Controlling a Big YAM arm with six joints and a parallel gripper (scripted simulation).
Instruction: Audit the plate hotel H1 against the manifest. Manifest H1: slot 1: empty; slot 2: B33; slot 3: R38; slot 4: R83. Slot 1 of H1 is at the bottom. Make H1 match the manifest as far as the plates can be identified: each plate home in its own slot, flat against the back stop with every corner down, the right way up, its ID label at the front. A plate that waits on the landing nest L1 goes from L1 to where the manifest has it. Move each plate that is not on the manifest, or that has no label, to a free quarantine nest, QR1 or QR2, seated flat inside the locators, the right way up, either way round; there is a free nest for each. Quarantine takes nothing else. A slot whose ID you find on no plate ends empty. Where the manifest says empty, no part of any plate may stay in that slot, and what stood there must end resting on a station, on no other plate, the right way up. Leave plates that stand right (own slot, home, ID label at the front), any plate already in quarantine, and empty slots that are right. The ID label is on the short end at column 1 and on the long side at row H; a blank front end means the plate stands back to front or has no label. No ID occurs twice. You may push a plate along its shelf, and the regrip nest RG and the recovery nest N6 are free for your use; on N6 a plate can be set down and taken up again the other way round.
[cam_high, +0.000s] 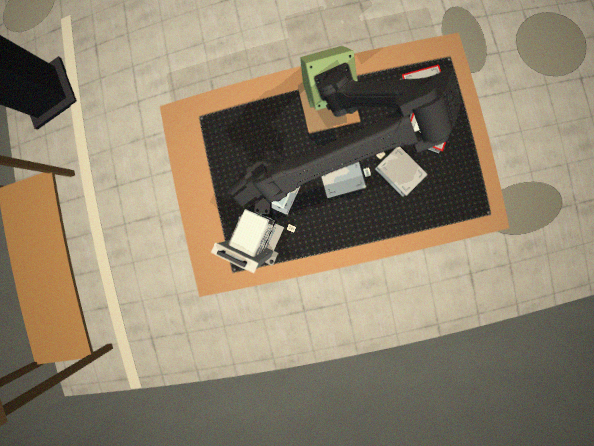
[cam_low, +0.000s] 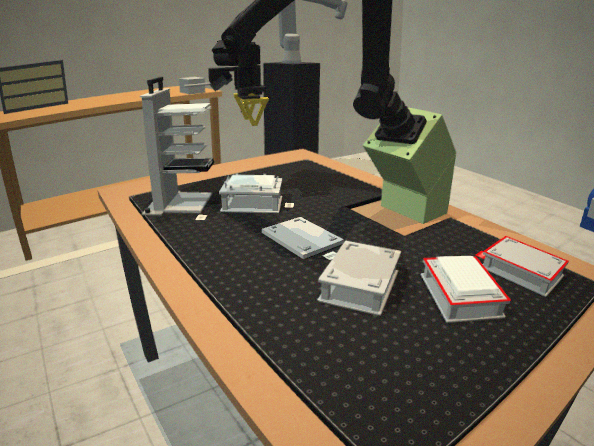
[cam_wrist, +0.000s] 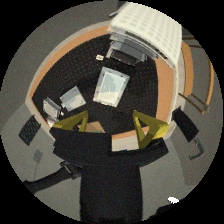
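Nearest to us in the exterior view lies the orange-rimmed bench (cam_low: 190, 320), its top covered by a black dotted mat (cam_low: 310, 350). At the right end we see two red-edged quarantine nests side by side: the nearer one (cam_low: 452, 303) carries a white plate (cam_low: 469, 276), while the farther one (cam_low: 525, 260) shows only its grey top and corner locators.

Left of those, near the middle of the mat, stands a grey nest (cam_low: 360, 277) with nothing on it. Just beyond it sits a lower, flatter nest (cam_low: 301, 237), also bare. Farther back is another raised nest (cam_low: 251, 192) with a pale top — we cannot tell whether a plate sits in it. A small label tag (cam_low: 201, 217) lies on the mat near the hotel's foot.

At the far left corner stands the plate hotel H1 (cam_low: 152, 150), a grey column with four shelves. A dark plate (cam_low: 189, 164) rests on the bottom shelf and a white plate (cam_low: 184, 108) on the top one; the two middle shelves look thin and pale, and we cannot read what they hold. No ID label is legible.

The claw (cam_low: 251, 111) hangs in the air to the right of the hotel's top shelf, apart from it, its yellow fingers spread wide and gripping nothing. The arm's green pedestal (cam_low: 425, 200) stands at the bench's far edge.
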